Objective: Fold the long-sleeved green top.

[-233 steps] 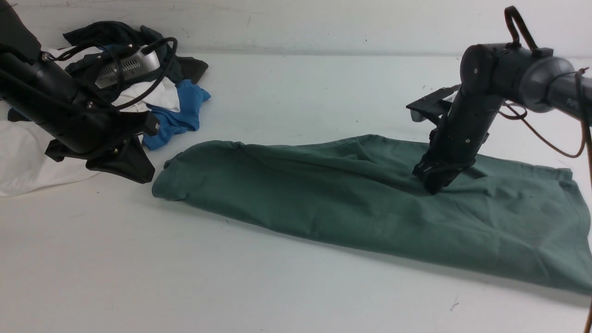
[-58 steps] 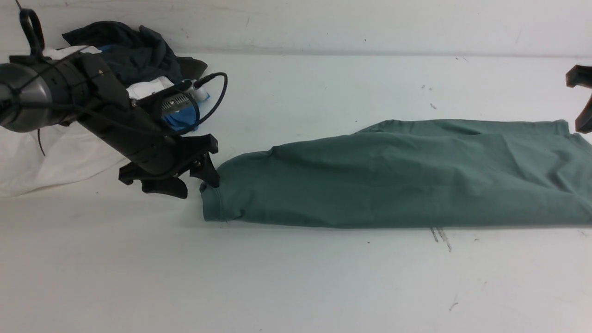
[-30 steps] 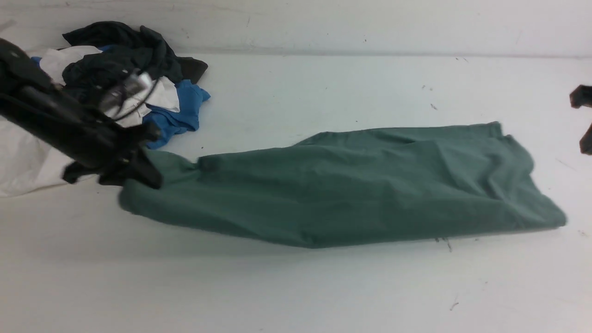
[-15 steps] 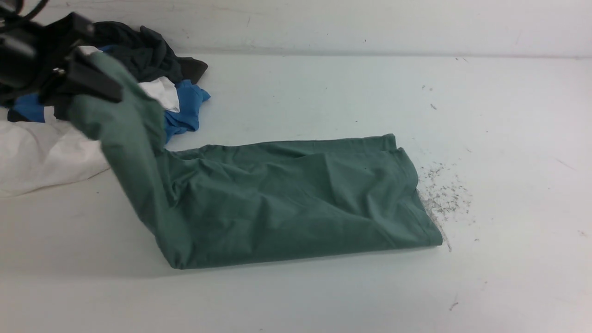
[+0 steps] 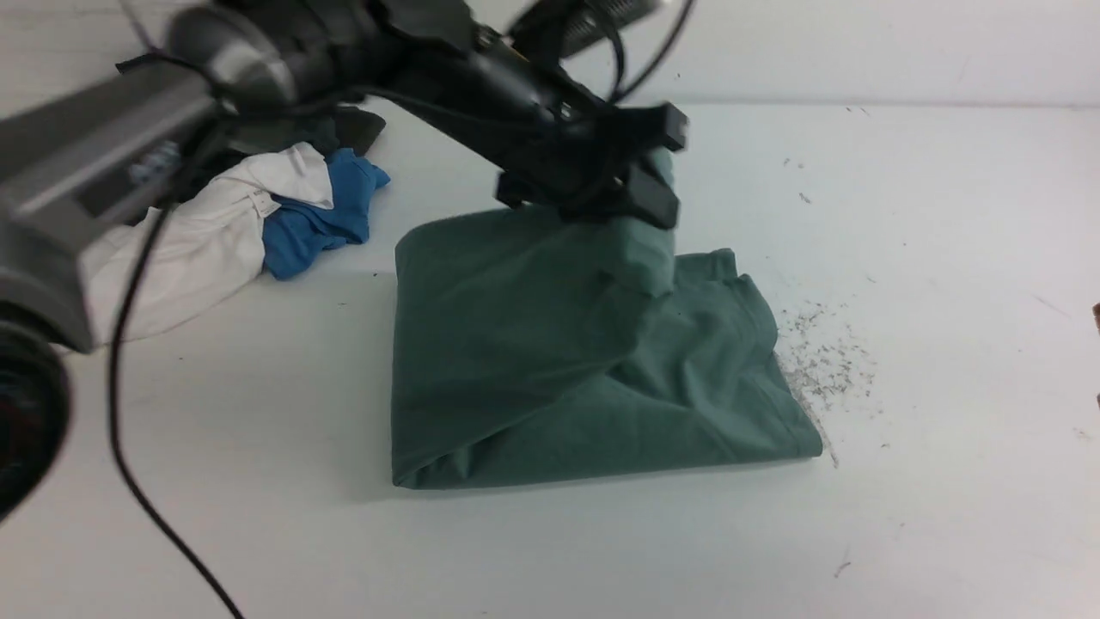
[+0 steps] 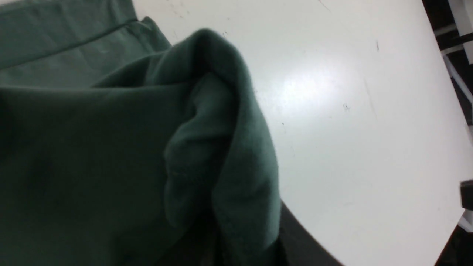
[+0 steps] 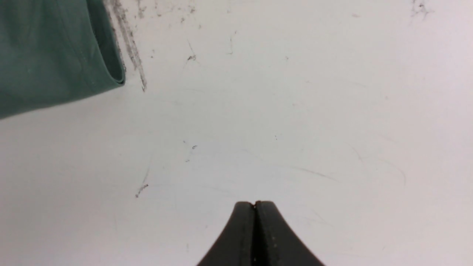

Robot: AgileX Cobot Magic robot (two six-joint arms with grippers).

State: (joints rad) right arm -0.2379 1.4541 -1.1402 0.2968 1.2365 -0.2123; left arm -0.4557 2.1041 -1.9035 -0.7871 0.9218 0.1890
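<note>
Surface: white table (image 5: 902,516), scuffed at right of centre.
Left gripper (image 5: 632,185): starting to let go of a bunched end of the top (image 5: 516,344), hanging above frame centre.
Change: half a second ago that end was up at upper left; now it is travelling right over the body, so the fold in half is closing.
Right gripper (image 7: 255,207): pressed together, empty, over bare table.
Pile (image 5: 284,206): lying at upper left.
</note>
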